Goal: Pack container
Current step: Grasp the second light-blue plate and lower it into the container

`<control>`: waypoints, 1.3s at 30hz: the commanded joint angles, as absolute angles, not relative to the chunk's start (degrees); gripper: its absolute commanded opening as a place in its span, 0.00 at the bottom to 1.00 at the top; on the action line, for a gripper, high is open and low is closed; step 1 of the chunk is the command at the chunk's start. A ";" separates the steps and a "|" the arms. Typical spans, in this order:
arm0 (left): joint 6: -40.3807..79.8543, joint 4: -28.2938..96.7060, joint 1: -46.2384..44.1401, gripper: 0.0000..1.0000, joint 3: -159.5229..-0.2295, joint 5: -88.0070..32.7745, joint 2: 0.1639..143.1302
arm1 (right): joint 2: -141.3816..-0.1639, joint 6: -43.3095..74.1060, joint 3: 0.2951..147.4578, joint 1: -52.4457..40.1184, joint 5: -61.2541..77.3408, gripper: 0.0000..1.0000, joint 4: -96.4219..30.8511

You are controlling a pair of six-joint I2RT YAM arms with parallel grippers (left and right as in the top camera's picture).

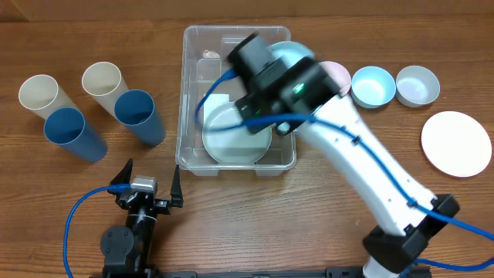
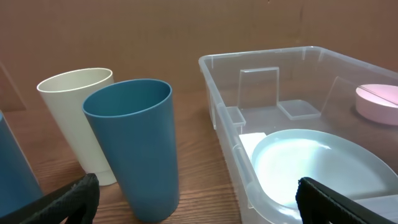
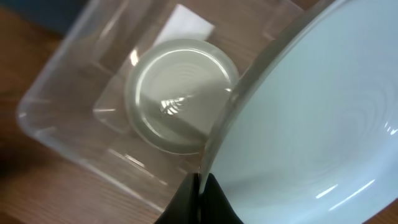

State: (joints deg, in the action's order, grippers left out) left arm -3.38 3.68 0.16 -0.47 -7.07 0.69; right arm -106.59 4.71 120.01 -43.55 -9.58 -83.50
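Closest to me, my left pincer (image 1: 150,174) hangs low over the wooden surface (image 1: 255,224) with its fingers spread wide and nothing between them. Just beyond it to the left stand four cups: a blue cup (image 1: 73,133) and a second blue cup (image 1: 139,116), each with a cream cup (image 1: 38,93) or another cream cup (image 1: 102,79) behind it, and all look upright.

The container (image 1: 187,93) sits at the middle of the surface, right of the cups, with its long side running away from me. My right arm reaches across it from the near right. My right pincer (image 3: 199,186) is clenched on the rim of a pale blue plate (image 3: 311,112), which is tilted in the air above the container. Below the plate, a smaller pale round dish (image 3: 177,93) shows inside the clear walls near a corner, with the white label (image 3: 189,22) past it.

Farther off to the right, outside the container, are a pink bowl (image 1: 337,73), a light blue bowl (image 1: 373,85), a white bowl (image 1: 417,83) and a pale plate (image 1: 457,143).
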 commanded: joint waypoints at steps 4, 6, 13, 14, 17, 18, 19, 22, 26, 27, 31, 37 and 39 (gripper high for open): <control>-4.12 3.79 0.78 1.00 -0.27 -6.87 0.25 | -106.45 3.90 117.71 -50.85 -11.33 0.04 -78.08; -4.10 3.79 0.78 1.00 -0.27 -6.90 0.25 | -106.54 2.90 111.83 -51.05 -10.44 0.04 -73.82; -4.10 3.79 0.78 1.00 -0.27 -6.87 0.25 | -106.54 0.80 100.57 -50.98 -4.75 0.04 -61.89; -4.10 3.79 0.78 1.00 -0.27 -6.87 0.25 | -106.54 0.80 99.63 -50.98 -4.29 0.04 -60.64; -4.12 3.79 0.78 1.00 -0.27 -6.90 0.25 | -106.56 0.80 96.57 -50.92 -3.70 0.04 -57.25; -4.10 3.79 0.78 1.00 -0.27 -6.90 0.25 | -106.56 0.80 95.00 -50.81 -3.70 0.04 -55.37; -4.10 3.79 0.78 1.00 -0.27 -6.90 0.25 | -106.56 0.82 94.02 -50.68 -3.68 0.04 -54.24; -4.10 3.79 0.78 1.00 -0.27 -6.87 0.25 | -106.69 0.78 92.38 -49.60 -2.83 0.04 -51.99; -4.10 3.79 0.78 1.00 -0.27 -6.87 0.25 | -106.78 0.56 90.43 -46.19 1.17 0.04 -48.01; -4.10 3.79 0.78 1.00 -0.27 -6.87 0.25 | -106.78 0.58 90.13 -45.30 2.44 0.04 -47.40; -4.10 3.79 0.78 1.00 -0.27 -6.87 0.25 | -106.96 0.58 90.04 -43.24 4.21 0.04 -46.68; -4.10 3.79 0.78 1.00 -0.27 -6.87 0.25 | -112.38 0.62 90.06 -43.44 9.69 0.04 -46.61; -4.10 3.79 0.78 1.00 -0.27 -6.87 0.25 | -113.40 0.60 90.04 -43.44 10.15 0.04 -46.61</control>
